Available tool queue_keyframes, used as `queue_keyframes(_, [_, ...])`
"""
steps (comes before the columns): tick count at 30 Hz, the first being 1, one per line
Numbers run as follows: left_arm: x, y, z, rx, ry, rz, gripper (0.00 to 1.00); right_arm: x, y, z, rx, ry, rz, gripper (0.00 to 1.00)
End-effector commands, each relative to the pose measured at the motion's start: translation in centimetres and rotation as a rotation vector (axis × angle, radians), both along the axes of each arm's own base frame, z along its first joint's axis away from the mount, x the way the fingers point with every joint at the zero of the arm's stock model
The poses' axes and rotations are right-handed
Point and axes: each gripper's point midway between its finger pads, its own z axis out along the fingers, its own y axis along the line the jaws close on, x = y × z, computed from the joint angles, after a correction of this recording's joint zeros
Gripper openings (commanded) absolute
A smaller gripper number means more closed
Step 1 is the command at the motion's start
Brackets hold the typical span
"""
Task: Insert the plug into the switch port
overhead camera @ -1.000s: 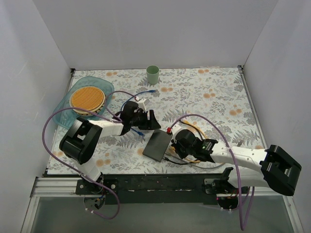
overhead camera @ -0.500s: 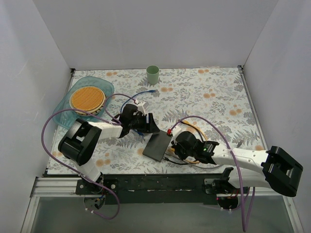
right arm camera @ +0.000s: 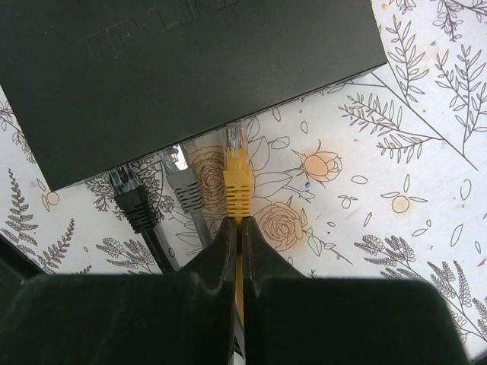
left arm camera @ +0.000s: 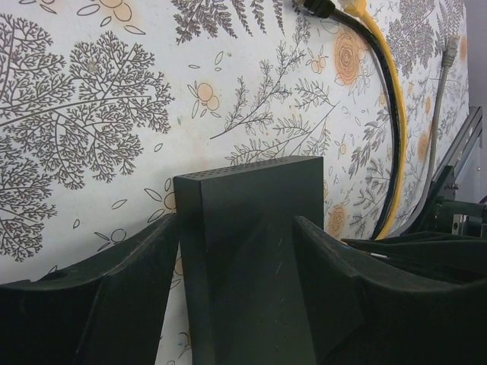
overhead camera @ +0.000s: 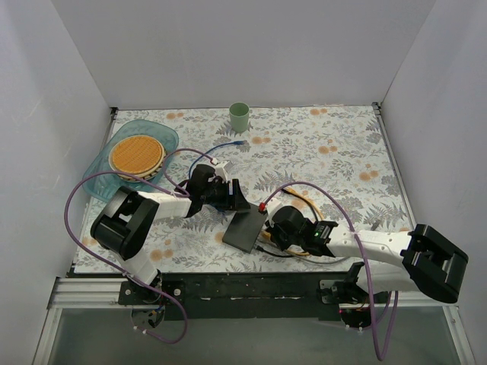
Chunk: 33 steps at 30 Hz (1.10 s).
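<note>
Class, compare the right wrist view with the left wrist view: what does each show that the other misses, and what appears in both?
Right wrist only: the right pincer shut on the yellow plug, beside a grey plug and black plug at the switch's edge. Left wrist only: the left pincer part open around the switch's sides. Both: the switch, the yellow cable, the floral cloth.
</note>
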Motion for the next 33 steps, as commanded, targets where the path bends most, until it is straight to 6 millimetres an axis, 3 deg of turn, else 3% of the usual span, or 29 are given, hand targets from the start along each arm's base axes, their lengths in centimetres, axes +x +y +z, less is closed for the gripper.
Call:
queue_keyframes(1, [-0.1,-0.4,2.3,-0.052,-0.051,-0.030,0.59,0.9,1.6,1.8,0.095,-0.063,-0.013,0.01])
queue_keyframes(9, [-0.4,-0.5,2.0,-0.058,-0.042,-0.042,0.59,1.0,1.9,3.4,0.155,-0.108,-0.006,0.01])
queue_keyframes(18, [-1.1,-0.7,2.3,-0.081,-0.033,-0.075,0.58,0.7,1.9,1.4,0.155,-0.104,0.004,0.01])
queue_keyframes(33, [-3.9,-0.9,2.2,-0.131,0.005,-0.167,0.48,2.3,3.7,3.1,0.216,-0.193,0.009,0.01])
